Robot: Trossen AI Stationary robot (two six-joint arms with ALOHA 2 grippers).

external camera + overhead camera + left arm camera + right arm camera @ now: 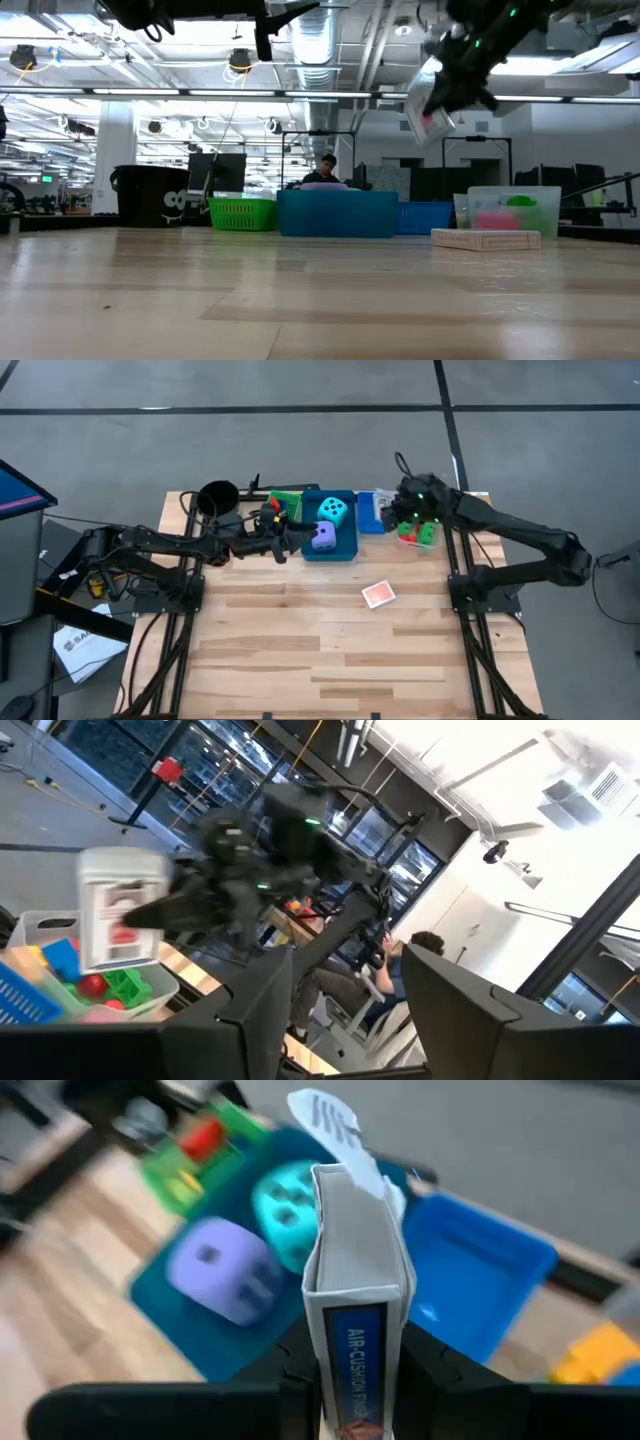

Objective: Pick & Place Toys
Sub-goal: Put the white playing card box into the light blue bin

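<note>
Aloft | right pincer clamped on card box, above blue bin | left pincer apart, purple die just beyond | another card box on tabletop

two dark, slender jointed arms are showing in the high view, the left arm at centre left and the right arm at centre right. black cables are trailing along their segments and bases. small green lights are glowing on the right arm's wrist at upper centre.
</note>
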